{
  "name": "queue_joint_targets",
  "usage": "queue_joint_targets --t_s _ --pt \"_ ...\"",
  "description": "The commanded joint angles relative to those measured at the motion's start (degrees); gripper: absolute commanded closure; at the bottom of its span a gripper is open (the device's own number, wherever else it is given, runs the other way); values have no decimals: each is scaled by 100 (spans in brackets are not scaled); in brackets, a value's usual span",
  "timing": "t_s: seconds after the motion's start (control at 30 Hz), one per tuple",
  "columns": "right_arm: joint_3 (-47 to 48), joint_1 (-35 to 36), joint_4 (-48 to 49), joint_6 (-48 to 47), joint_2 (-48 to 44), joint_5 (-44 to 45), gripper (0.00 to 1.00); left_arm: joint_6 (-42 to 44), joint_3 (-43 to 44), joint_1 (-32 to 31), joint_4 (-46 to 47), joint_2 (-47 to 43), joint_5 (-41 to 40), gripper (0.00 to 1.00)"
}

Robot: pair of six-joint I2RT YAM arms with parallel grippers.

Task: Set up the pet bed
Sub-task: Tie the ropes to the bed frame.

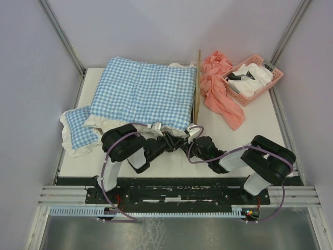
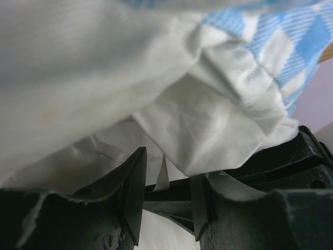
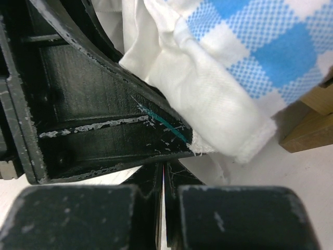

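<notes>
The pet bed shows only as a thin light-wood rail (image 1: 197, 86) along the right side of the big blue-and-white checked cushion (image 1: 145, 91) that covers it; a wood corner (image 3: 312, 122) appears in the right wrist view. My left gripper (image 1: 157, 127) (image 2: 167, 177) is at the cushion's near edge, under its white frill (image 2: 218, 120). It is open, with only a thin white tag hanging between its fingers (image 2: 136, 192). My right gripper (image 1: 193, 130) (image 3: 164, 177) is shut and empty, close against the left gripper's black body (image 3: 99, 120), beside the frill (image 3: 208, 99).
A small checked pillow (image 1: 78, 130) lies at the table's left edge. A pink cloth (image 1: 221, 94) sprawls right of the rail. At the back right stands a pink plastic basket (image 1: 276, 78) with white and dark items. Both arms crowd the near middle.
</notes>
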Motion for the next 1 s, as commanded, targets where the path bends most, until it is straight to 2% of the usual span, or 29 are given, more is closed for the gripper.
queue_joint_targets --t_s 0.0,0.1,0.3,0.33,0.43,0.6,0.7,0.77,0.9,0.97 --pt "-58 19 459 1 -40 -63 98 -383 132 -16 416 217 180 56" --pt "-50 23 461 9 -18 -70 98 -427 148 -19 580 332 216 61" --pt "3 23 268 71 -79 81 97 -229 -18 -2 950 248 186 97" --pt "25 23 104 87 -158 154 94 -163 -72 15 994 186 156 97" --pt "36 21 -523 1 -600 396 75 -82 -209 106 1000 -3 142 97" --pt "195 14 -2133 -313 -1929 860 54 -54 -333 299 995 -189 297 97" --pt "463 6 -2824 -112 -2099 1298 52 -53 -375 395 996 -267 401 97" --pt "484 6 -2764 -296 -2076 1180 51 -33 -367 470 997 -328 556 97" --pt "424 -55 -2323 -1841 -2149 624 51 5 -396 658 922 -492 868 97" --pt "723 -181 -2660 -2609 -2193 95 52 68 -368 723 724 -615 1001 97"
